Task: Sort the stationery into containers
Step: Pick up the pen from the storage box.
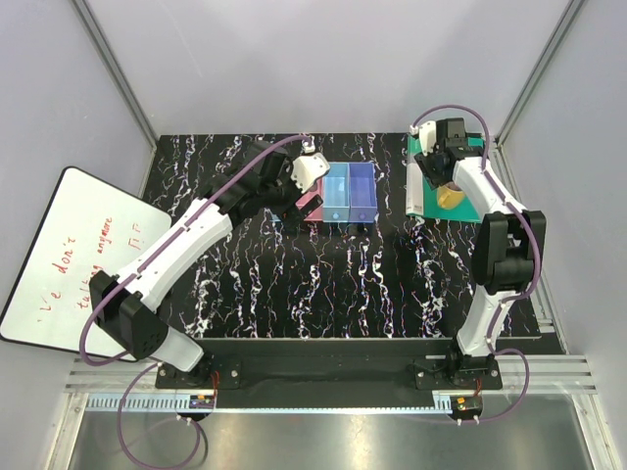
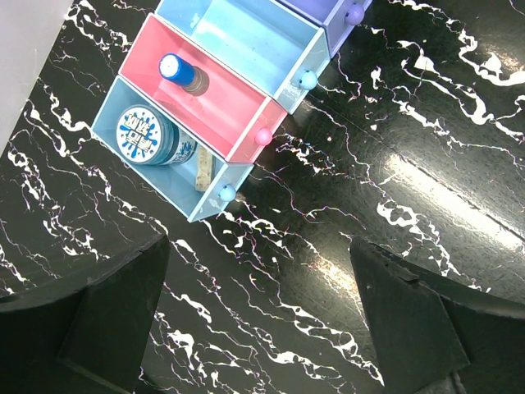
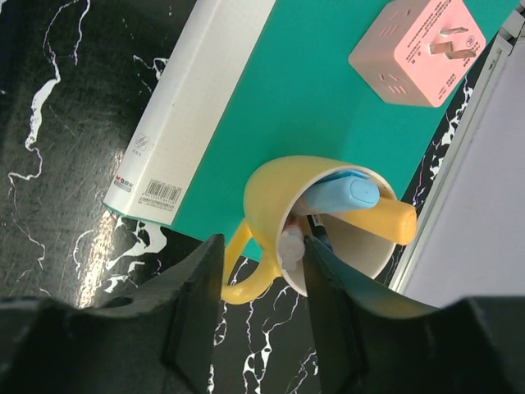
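Observation:
The containers stand in a row: light blue, pink, blue, purple. The light blue bin holds a round blue disc and a pale stick. A blue-capped cylinder stands in the pink one. My left gripper hovers open over bare table just in front of them. My right gripper straddles the rim of the yellow mug, one finger by the handle, one inside. A small pale piece sits at the rim against the inner finger. A light blue marker and an orange-yellow stick lean in the mug.
The mug stands on a green book at the back right, next to a pink cube with plug prongs. The book's white spine faces the table's middle. A whiteboard lies off the left edge. The enclosure wall rises close behind the mug.

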Robot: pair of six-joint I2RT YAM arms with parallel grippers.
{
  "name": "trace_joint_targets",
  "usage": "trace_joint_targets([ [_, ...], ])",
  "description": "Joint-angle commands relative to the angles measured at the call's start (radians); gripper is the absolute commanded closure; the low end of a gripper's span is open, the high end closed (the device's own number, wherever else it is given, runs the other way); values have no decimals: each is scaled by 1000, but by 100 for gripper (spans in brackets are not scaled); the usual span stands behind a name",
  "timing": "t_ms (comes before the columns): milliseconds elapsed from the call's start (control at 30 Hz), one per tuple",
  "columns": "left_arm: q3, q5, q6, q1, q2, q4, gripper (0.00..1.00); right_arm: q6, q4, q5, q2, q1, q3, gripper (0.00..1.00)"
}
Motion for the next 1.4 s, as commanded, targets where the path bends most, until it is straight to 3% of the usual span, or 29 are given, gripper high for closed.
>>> trace_joint_targets([
  [0,54,3,-8,-5,3,21,1,18,26,6,14,-11,56,51],
  [333,59,20,-12,-10,20,21,1,18,60,58,33,-18,64,59],
  [500,65,18,-1,-11,25,22,1,16,66,67,36,-18,64,76],
  [533,65,18,-1,-10,25,21,1,18,67,70,37,-20,65,85],
  [667,60,23,3,-11,26,21,1,21,69,76,23,-20,75,100],
  [1067,60,47,-11,-27,49,22,1,116,29,-14,-171,-18,162,100],
  [1367,14,-43,-43,-27,19,73,1,188,0,-155,-263,-3,205,100],
])
